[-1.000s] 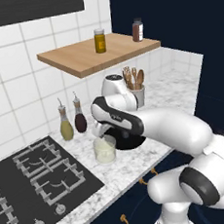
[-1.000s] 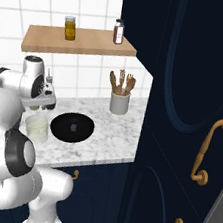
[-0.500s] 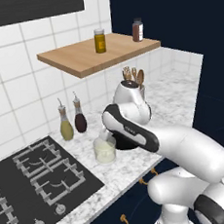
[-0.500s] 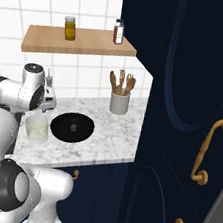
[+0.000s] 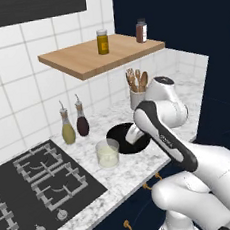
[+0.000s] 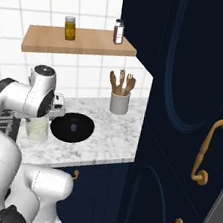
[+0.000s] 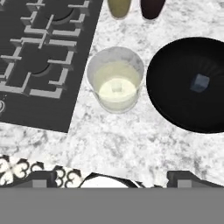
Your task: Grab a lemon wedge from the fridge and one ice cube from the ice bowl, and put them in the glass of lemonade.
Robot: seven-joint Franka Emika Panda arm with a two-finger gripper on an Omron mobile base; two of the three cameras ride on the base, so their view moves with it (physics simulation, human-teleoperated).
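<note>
I have the gripper (image 7: 111,177) hanging over the desk (image 7: 131,140) with its jaws spread wide and nothing between them. Below it the glass (image 7: 116,78) stands upright, pale lemonade inside with a small pale lump near the middle (ice, it seems). Just beside it sits the bowl (image 7: 188,85), close but not touching, with one ice cube (image 7: 200,82) resting a little off centre.

My reading of progress: an ice cube already seems to be in the glass, and I see no yellow wedge anywhere, so the ice step looks done and the lemon one is left.

For room, the hob (image 5: 34,186) lies on the glass's far side from the bowl, its edge near the glass. Two bottles (image 5: 73,124) stand behind against the tiles, and the utensil pot (image 6: 119,102) is behind the bowl, well apart. A shelf (image 5: 100,55) overhangs the back of the desk. The desk's front edge is near the bowl, and a tall navy cabinet (image 6: 187,94) closes off the end of the desk. Straight above the bowl looks open.
</note>
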